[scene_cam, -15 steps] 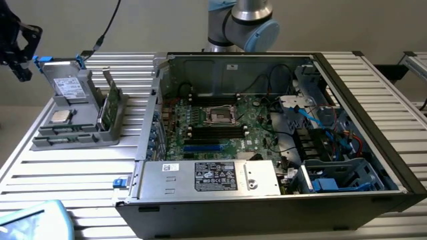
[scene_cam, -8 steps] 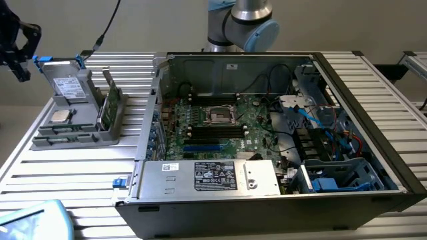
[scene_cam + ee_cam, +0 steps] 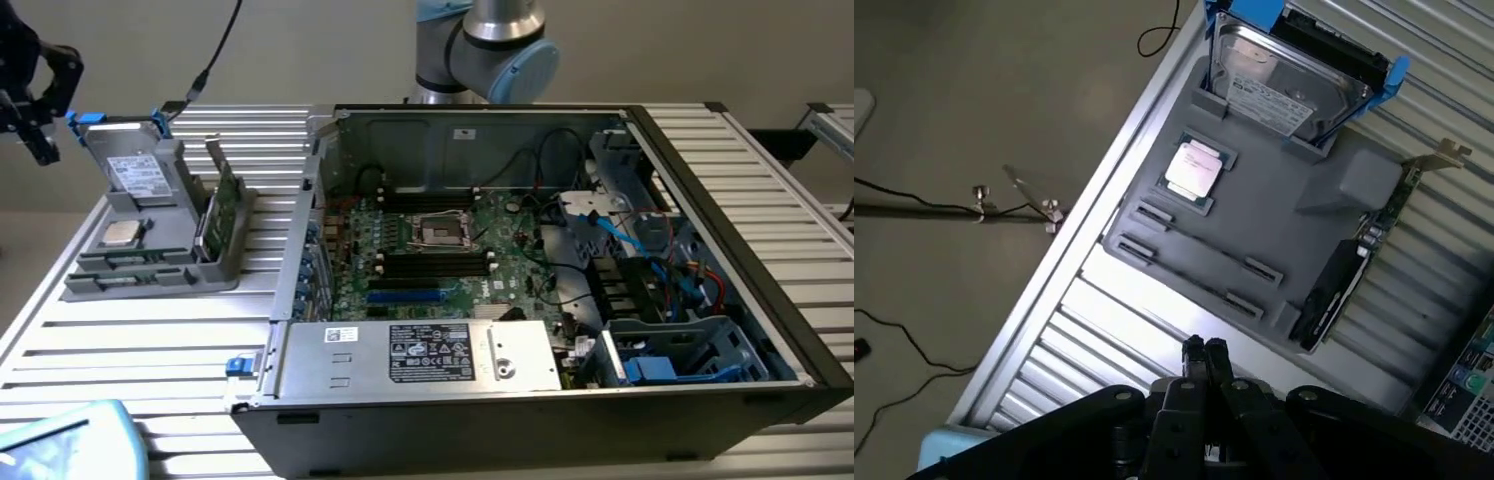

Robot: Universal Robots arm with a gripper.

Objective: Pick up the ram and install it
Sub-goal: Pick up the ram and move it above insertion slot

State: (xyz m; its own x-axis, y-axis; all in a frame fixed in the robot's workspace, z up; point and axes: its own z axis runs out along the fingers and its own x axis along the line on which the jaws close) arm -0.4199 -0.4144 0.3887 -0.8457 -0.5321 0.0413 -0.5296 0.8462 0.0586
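My gripper [image 3: 43,150] hangs at the exterior view's far left, above and beyond the grey parts tray [image 3: 160,275]. In the wrist view the gripper [image 3: 1204,346] is shut with nothing between its fingers, over the slatted table just short of the tray [image 3: 1274,220]. The ram is out of view, and the tray's narrow slots [image 3: 1194,258] look bare. The open computer case [image 3: 534,260] lies at the centre, its motherboard [image 3: 441,240] showing black memory slots [image 3: 434,264].
The tray also carries a hard drive [image 3: 1284,75] in a blue bracket, a silver processor [image 3: 1194,170] and a green expansion card [image 3: 1354,260] standing on edge. A power supply [image 3: 427,352] and cables fill the case's near side. A pale blue object [image 3: 60,440] lies at the table's front corner.
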